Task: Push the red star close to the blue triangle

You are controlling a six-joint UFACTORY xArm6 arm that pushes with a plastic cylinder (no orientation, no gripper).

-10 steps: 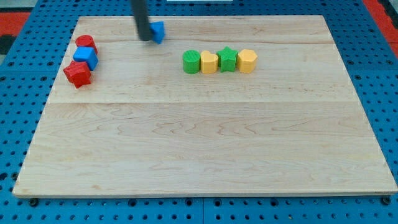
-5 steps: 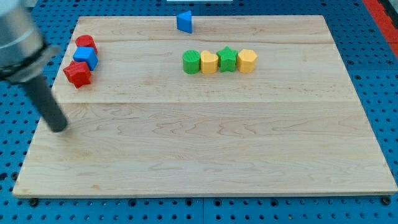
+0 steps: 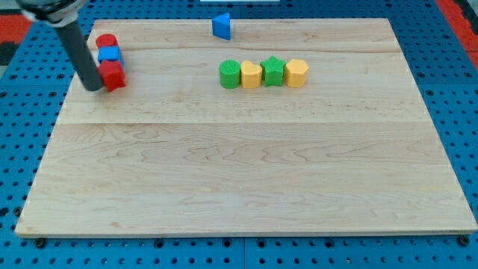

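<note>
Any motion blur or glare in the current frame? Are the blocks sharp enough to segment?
Camera view: lighting is even and soft, no glare on the board. The rod's top is smeared at the view's top-left; my tip is fairly crisp, at the view's left side of the red star. The blue triangle and the green-yellow row are sharp, with faint shadows.

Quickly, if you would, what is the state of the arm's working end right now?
No hand: my tip holds nothing and sits against the left side of the red star.
</note>
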